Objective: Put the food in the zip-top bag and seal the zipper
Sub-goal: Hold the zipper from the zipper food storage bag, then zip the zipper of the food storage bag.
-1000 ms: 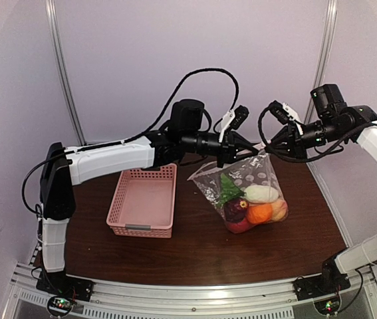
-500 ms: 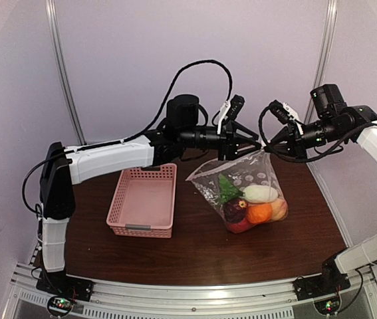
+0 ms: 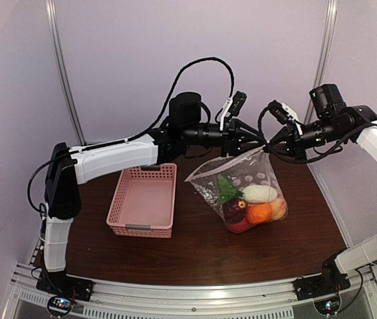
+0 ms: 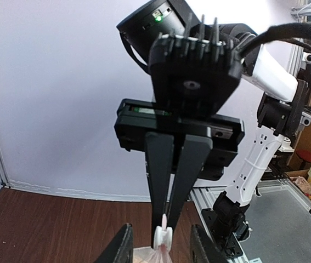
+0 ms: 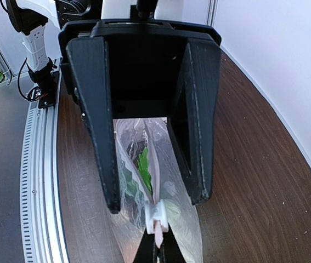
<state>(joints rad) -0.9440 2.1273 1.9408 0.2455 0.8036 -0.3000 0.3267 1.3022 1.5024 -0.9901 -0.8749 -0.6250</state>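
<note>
Surface: dark brown wood, with a metal rail along its near edge.
Left of middle: pink lattice basket, upright.
Right of middle: zip-top bag, bulging bottom on the wood, near the basket but apart.

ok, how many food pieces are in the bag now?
5 visible, low in the bag: white radish on top, maroon piece left, orange piece middle, yellowish piece right, red piece at bottom. Others may be hidden behind.

- Left gripper lifts and slides right along the bag mouth.
- It closes in on the right gripper, tips nearly meeting.
</note>
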